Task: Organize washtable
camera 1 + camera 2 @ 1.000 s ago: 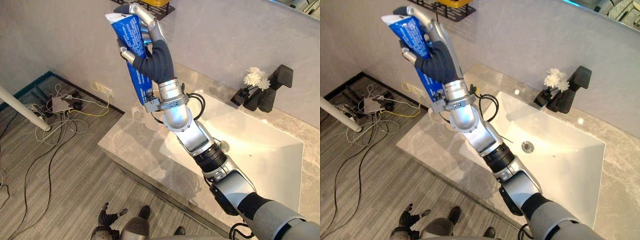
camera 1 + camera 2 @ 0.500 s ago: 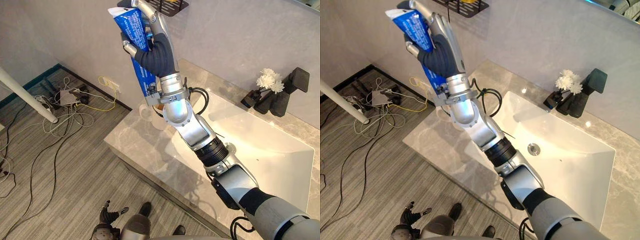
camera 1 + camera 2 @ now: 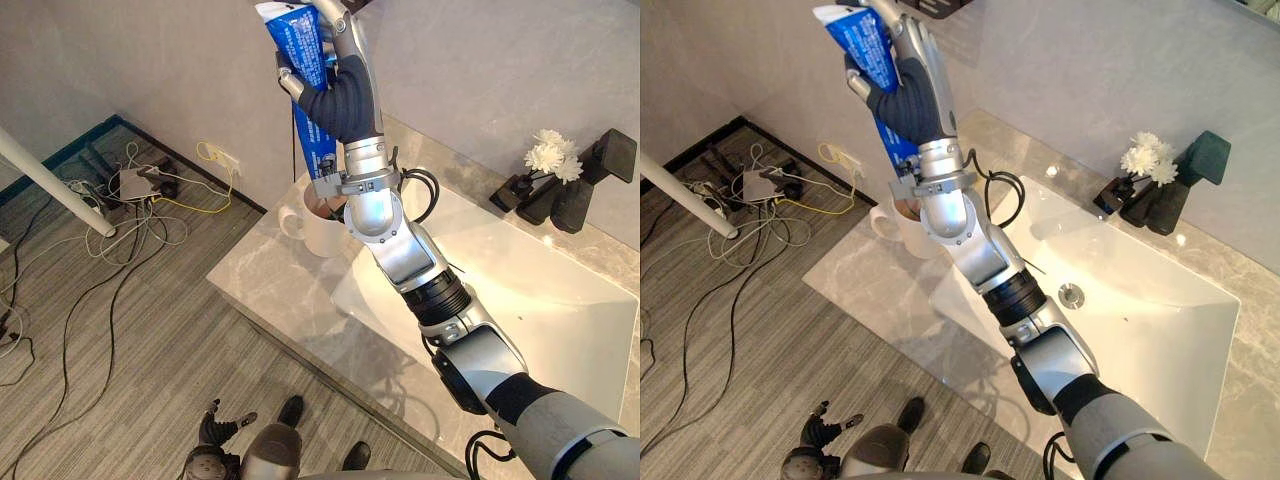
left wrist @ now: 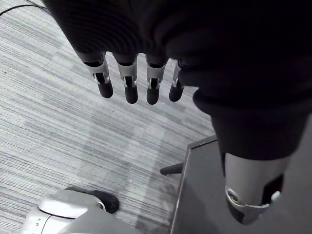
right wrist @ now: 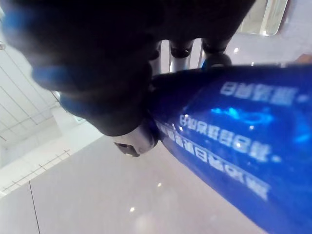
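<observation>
Right hand (image 3: 345, 95) clasps blue tube (image 3: 299, 35), raised; white mug (image 3: 316, 232) on counter (image 3: 262, 290).

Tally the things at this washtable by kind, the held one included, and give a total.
Blue tube: 1, held up in the right hand
White mug: 1
Black tap: 1
Bunch of white flowers: 1
Sink: 1
Total: 5

Pretty sleek tbh: silver-grey segmented right arm (image 3: 405, 258), dark ribbed cover on the right hand (image 3: 340, 100), dark-tipped silver fingers (image 3: 348, 38).
</observation>
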Controlling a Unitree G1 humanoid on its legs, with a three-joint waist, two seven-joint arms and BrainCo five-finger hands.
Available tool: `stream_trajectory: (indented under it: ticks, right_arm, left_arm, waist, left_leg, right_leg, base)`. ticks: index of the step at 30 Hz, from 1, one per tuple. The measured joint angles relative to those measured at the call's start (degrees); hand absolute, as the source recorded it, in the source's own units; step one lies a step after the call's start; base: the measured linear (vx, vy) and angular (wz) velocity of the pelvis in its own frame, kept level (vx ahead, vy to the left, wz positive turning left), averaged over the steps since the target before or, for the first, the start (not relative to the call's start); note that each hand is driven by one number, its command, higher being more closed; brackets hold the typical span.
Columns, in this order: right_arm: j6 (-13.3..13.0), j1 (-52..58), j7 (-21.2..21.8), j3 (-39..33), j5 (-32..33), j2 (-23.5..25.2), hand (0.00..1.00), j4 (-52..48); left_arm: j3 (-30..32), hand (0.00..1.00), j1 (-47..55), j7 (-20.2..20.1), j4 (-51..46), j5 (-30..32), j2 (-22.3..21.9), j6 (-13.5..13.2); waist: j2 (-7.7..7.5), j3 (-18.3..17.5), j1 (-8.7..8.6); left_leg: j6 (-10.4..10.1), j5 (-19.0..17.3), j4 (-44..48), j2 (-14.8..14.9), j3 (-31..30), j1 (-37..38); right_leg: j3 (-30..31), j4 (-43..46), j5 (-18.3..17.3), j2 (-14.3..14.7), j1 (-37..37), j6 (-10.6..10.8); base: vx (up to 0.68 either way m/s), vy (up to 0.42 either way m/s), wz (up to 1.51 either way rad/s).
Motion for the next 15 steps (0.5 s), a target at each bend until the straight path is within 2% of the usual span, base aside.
stream_trajectory:
  ticks: [15]
  right_arm:
    - [0.0,1.03,-0.24,0.12,0.05,-0.08,1.0,0.08]
  left_arm:
    - [-0.4,0.0,0.1,-0.05,0.1,0.03,-0.05,-0.02]
  waist:
    - [0.61,0.4,-0.11]
  left_leg:
    - [0.0,0.01,0.22,-0.18,-0.26,-0.21]
  right_leg:
    - [-1.04,0.0,-0.09,-0.08,0.04,-0.12]
  base:
    - [0.0,0.001,0.01]
